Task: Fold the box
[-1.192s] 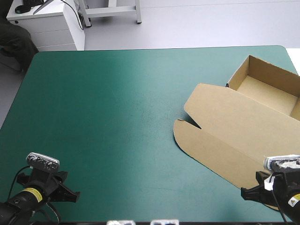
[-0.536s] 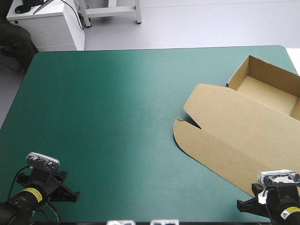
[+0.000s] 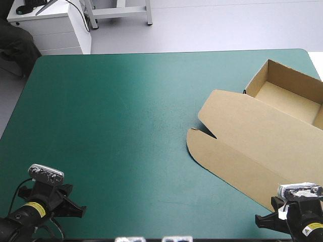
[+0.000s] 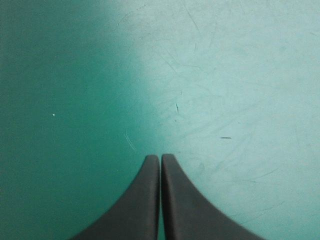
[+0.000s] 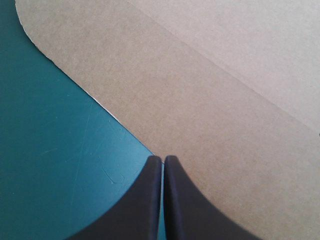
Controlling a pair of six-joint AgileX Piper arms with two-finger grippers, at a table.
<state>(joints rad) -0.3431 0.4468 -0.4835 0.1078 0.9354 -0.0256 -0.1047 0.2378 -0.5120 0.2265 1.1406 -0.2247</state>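
black fin-shaped fingers of the right gripper (image 5: pixel 163 159) press together into one pointed arch with only a hairline slit between them. their tips sit right at the near edge of the brown cardboard box (image 5: pixel 210 90), where the board meets the teal-green table cover (image 5: pixel 50 150); whether they touch the board i cannot tell. the left gripper (image 4: pixel 160 157) is closed tight in the same way, over bare, finely scratched cover by the table's near left corner, well apart from the box. only bare cover lies between the two grippers. the box occupies the table's right side: one open tray (image 3: pixel 290 75) with raised walls toward the far right corner, one flat lid panel (image 3: pixel 252 136) stretching toward the near edge, and one rounded flap (image 3: pixel 199 146) beside a small notch. counted: two grippers, one box. pale grey floor (image 3: pixel 227 25) shows beyond the far edge.
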